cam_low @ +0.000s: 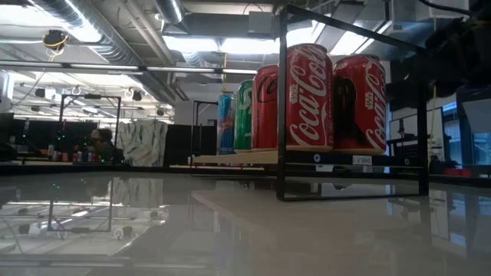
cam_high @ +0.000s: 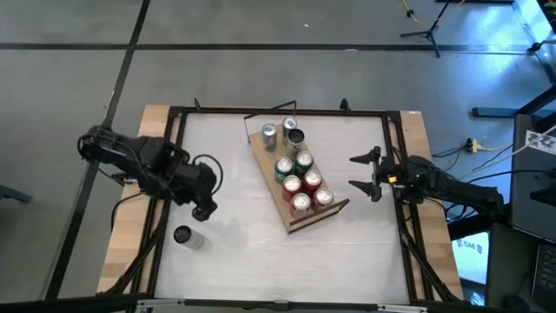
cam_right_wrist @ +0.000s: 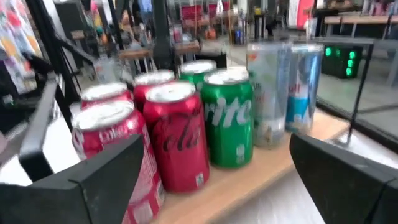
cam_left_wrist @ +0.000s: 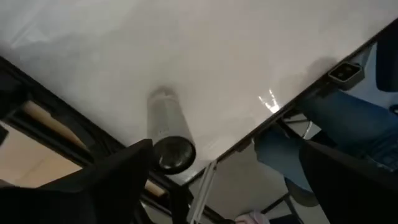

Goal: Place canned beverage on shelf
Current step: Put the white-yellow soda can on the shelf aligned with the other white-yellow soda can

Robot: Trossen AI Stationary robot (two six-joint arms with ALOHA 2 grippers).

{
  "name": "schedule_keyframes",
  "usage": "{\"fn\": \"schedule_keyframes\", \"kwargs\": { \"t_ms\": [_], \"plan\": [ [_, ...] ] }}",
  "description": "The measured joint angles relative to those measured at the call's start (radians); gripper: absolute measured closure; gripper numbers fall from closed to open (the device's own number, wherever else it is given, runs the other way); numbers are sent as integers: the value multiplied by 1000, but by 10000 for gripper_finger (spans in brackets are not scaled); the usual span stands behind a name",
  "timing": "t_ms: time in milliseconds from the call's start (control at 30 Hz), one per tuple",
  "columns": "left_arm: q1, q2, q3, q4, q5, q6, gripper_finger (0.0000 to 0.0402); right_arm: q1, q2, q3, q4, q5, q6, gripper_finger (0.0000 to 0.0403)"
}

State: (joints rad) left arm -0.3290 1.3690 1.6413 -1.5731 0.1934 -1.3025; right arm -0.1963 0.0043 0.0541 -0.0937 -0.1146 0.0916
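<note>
Nine cans (cam_high: pixel 300 178) stood on the shelf (cam_high: pixel 271 184) at mid-tabletop (cam_high: pixel 234 252). One silver can (cam_high: pixel 188 236) stood upright near the left edge. Just beside it, the left gripper (cam_high: pixel 205 211) hovered wide open, empty. The right gripper (cam_high: pixel 363 173), also spread and empty, faced the shelf.

grey floor (cam_high: pixel 261 26), ceiling strip lights (cam_low: pixel 192 42)

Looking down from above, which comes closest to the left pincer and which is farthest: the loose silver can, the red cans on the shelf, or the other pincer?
1. Loose silver can: standing on the table just below the left pincer.
2. Red cans: on the shelf, mid-table, to its right.
3. Right pincer: open, at the table's far right edge.
</note>
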Motion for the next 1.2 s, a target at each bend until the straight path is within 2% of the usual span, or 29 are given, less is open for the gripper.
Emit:
{"fn": "schedule_keyframes", "kwargs": {
  "t_ms": [100,333,500,667,1000,1200],
  "plan": [
    [-31,3,-1,4,-1,-52,9,0,-2,-15,57,-8,-4,4],
    [-91,4,-1,2,17,-198,9,0,0,-16,49,14,-31,4],
    [-166,8,-1,2,16,-340,9,0,0,-16,44,40,-39,4],
    [-249,39,-15,3,-4,-416,9,0,0,-16,43,40,-39,4],
    [-339,98,-186,9,-1,-351,9,0,0,-16,42,41,-40,4],
    [-345,95,-293,106,-20,-316,9,0,0,-16,41,41,-40,4]
  ]
}}
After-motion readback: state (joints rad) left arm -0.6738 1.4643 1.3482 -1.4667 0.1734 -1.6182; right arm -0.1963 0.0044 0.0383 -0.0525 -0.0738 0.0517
